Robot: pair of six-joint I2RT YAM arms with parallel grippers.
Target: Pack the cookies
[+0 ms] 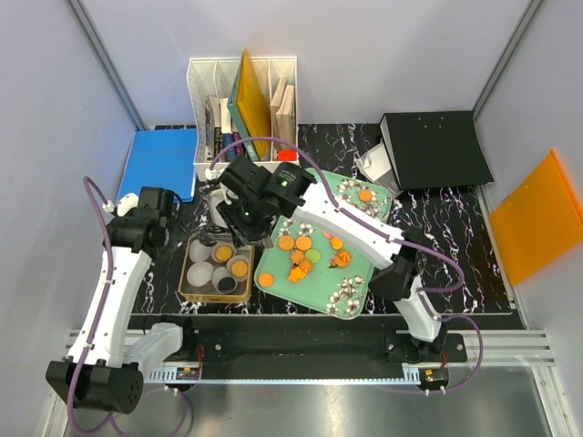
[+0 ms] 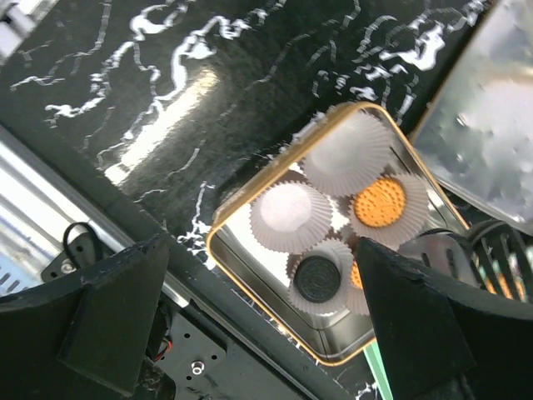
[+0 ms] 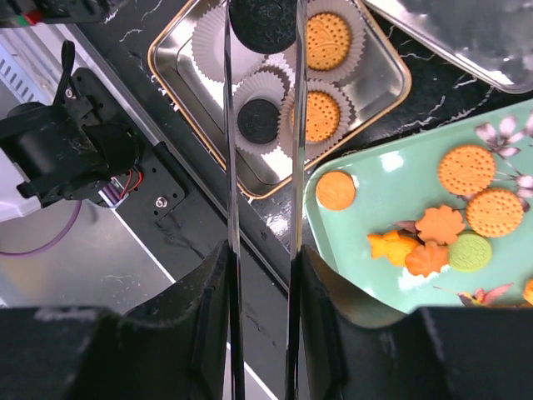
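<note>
Right now your right hand (image 3: 263,37) is closed narrow on a black cookie (image 3: 265,17), pinched between its two thin fingers and hanging over the tin (image 3: 379,79). Inside the tin sit white cups (image 2: 283,208): two hold orange cookies (image 3: 326,40), and another holds a dark one (image 3: 258,121). Just right of the tin lies the tray (image 3: 375,192) with the loose cookies (image 3: 466,169), mostly orange, one green. Tin and tray both rest on the black marbled surface (image 1: 446,218). Your left hand (image 2: 260,250) is spread wide, gripping nothing, off to the tin's left side and apart from it
</note>
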